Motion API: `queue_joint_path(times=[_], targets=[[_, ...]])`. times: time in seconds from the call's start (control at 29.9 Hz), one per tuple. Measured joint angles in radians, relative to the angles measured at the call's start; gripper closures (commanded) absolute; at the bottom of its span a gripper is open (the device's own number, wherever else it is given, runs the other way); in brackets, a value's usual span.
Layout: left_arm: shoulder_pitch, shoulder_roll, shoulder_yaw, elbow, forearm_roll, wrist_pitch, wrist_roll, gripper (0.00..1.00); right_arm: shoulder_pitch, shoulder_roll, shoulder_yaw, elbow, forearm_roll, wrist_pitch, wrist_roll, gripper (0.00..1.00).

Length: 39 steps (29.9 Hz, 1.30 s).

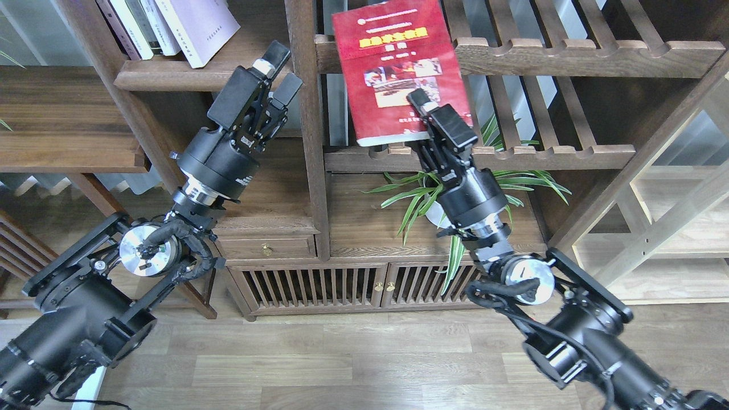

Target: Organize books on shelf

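My right gripper (418,105) is shut on the lower edge of the red book (398,62) with small photos. It holds the book upright in the air in front of the slatted shelves, just right of the bookcase's centre post. My left gripper (283,67) is open and empty, close under the rounded front edge of the solid dark-brown shelf (250,68). On that shelf, at its left end, a pale lavender-white book (199,25) and several other books (134,28) lean to the left. The white book with green-and-black characters cannot be made out.
The vertical centre post (307,114) stands between the two grippers. Slatted shelves with notched rails (569,54) fill the right side. A potted green plant (450,199) sits on the cabinet top (364,228) under my right arm. A small drawer (265,247) and slatted doors lie below.
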<state>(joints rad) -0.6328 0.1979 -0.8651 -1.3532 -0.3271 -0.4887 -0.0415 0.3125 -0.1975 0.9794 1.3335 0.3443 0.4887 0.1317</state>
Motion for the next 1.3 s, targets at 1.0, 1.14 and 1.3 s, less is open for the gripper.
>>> queue_joint_path(times=[1.0, 1.14, 1.3], targets=[[-0.202, -0.198, 0.101, 0.485, 0.018, 0.000, 0.002, 0.02, -0.016, -0.047, 0.019, 0.001, 0.001, 0.000, -0.002, 1.00], [-0.218, -0.198, 0.104, 0.474, 0.013, 0.000, 0.002, 0.02, -0.022, -0.049, 0.007, 0.002, -0.002, 0.000, -0.004, 1.00], [-0.230, -0.198, 0.104, 0.451, 0.013, 0.000, 0.002, 0.02, -0.042, -0.046, -0.033, 0.003, -0.014, 0.000, -0.007, 1.00]])
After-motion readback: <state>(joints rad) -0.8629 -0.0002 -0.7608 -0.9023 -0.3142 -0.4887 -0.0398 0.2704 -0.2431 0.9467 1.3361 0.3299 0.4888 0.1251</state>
